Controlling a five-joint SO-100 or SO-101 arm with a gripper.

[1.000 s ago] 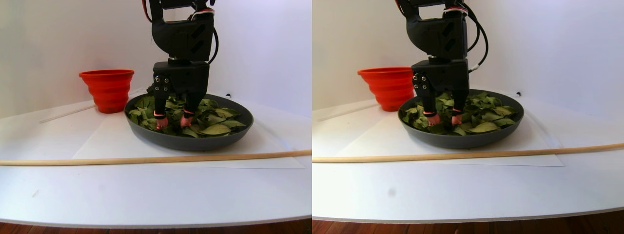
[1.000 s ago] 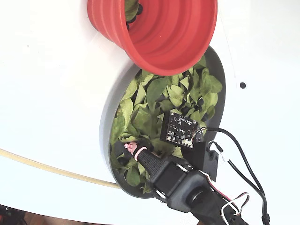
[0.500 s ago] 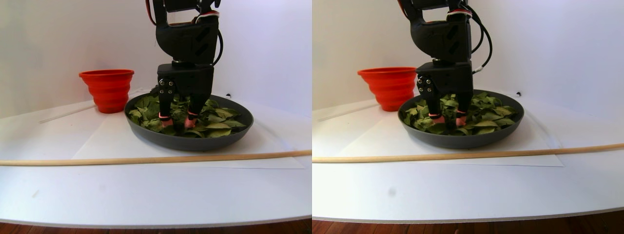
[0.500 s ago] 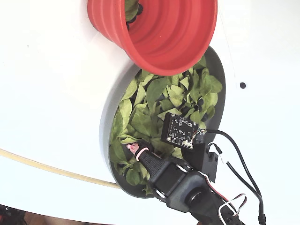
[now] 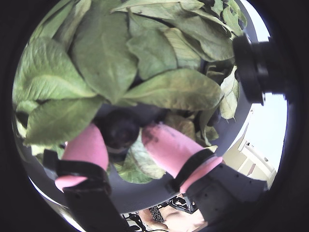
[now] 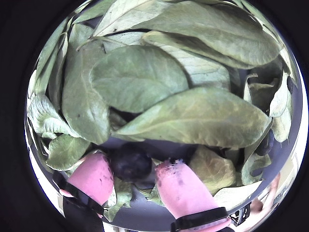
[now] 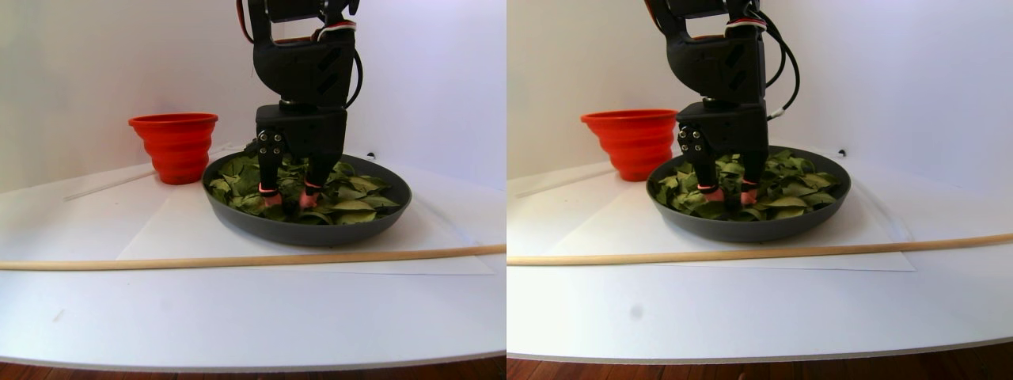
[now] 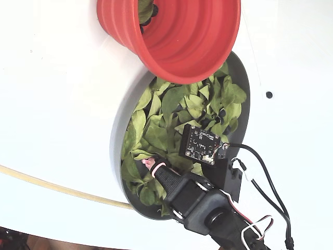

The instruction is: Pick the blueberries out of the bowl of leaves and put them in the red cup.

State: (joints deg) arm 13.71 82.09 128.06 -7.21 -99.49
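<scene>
Gripper (image 6: 131,178) is down in the bowl (image 7: 316,231), pink fingertips (image 5: 87,145) pushed in among the leaves (image 6: 140,82). In both wrist views one dark blueberry (image 6: 129,162) sits btwn the two pink pads, on the bowl floor under the leaf edges. Jaws are part-open, narrowed around the berry; the left pad looks right against it, but can't tell if both pads actually press on it, so no firm hold confirmed.

Stereo pair view: arm comes straight down over the bowl's left-centre, fingertips at leaf level. Red cup (image 7: 174,146) stands on the desk (image 7: 237,317) just left of and behind the bowl. A thin wooden rod (image 7: 237,259) lies across the desk in front of the bowl.

Fixed view: cup (image 8: 182,36) overlaps the bowl's upper rim (image 8: 117,135); some leaf bits and dark berries show inside the cup near its top edge.
</scene>
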